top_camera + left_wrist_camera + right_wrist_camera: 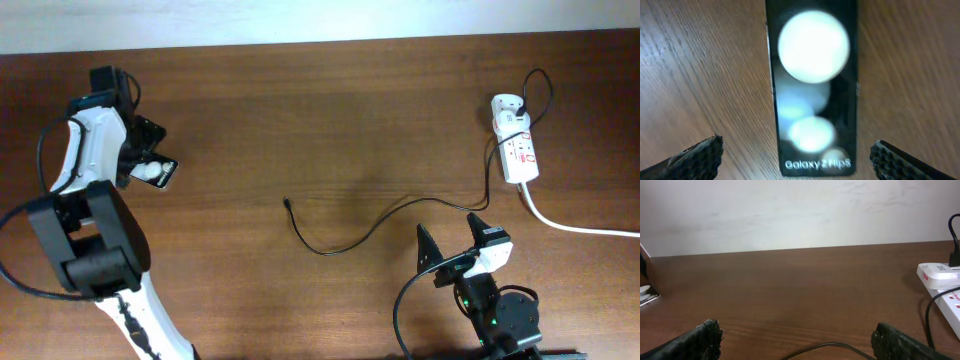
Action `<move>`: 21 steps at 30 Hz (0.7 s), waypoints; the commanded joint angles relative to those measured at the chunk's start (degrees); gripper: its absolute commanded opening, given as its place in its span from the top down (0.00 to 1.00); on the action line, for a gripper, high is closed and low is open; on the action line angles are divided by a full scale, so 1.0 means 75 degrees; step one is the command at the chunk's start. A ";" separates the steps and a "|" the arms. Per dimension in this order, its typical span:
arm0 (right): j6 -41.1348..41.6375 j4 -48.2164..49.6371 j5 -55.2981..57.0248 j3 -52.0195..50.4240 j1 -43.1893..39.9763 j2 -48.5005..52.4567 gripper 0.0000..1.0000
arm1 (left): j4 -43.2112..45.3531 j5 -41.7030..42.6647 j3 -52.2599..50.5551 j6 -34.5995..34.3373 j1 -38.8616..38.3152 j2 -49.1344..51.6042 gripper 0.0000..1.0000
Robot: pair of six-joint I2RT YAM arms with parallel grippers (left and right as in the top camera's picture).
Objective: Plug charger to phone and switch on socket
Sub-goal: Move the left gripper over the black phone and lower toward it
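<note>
The left arm (85, 230) is reaching along the left side of the wooden table (300, 120); the left gripper (148, 152) is hovering over the phone (160, 172), which is lying flat near the table's left edge. The overhead view is hiding most of the phone under the gripper. The left wrist view is showing it plainly: the phone (812, 90) is lying between the two fingers, whose pads (700, 155) are standing wide apart and touching neither side. Two white round patches are glowing on its black face, and the lettering "Galaxy Z Flip5" (817, 164) is sitting at its near end.

Mid-table, the charger (322, 252) is trailing as a thin black cable. Its plug tip (287, 203) is lying loose on the wood, well apart from the phone; the cable is curving rightward to the white adapter block (507, 108), which is sitting in the far end of the socket (520, 155).

The right gripper (452, 240) is waiting near the front edge with its jaws spread, holding nothing. Its wrist view is showing the right gripper (797, 341) above a loop of cable (825, 346), with the socket (950, 307) at the right edge. The red switch marks are too small to read; the thick white cord (570, 225) is running off to the right.
</note>
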 commanded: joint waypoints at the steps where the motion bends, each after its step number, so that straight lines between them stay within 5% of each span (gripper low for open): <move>1: -0.0076 -0.0055 0.0020 -0.0041 -0.0047 -0.0055 0.01 | 0.0085 0.0309 0.0134 -0.0117 0.0318 0.0376 0.01; 18: -0.0076 -0.0055 0.0020 -0.0041 -0.0047 -0.0055 0.01 | 0.1256 0.0845 0.0134 0.0326 0.0332 0.1489 0.01; 21: -0.0079 -0.0055 0.0020 -0.0041 -0.0047 -0.0055 0.01 | 0.1256 0.0845 0.0134 0.0329 0.0332 0.1553 0.11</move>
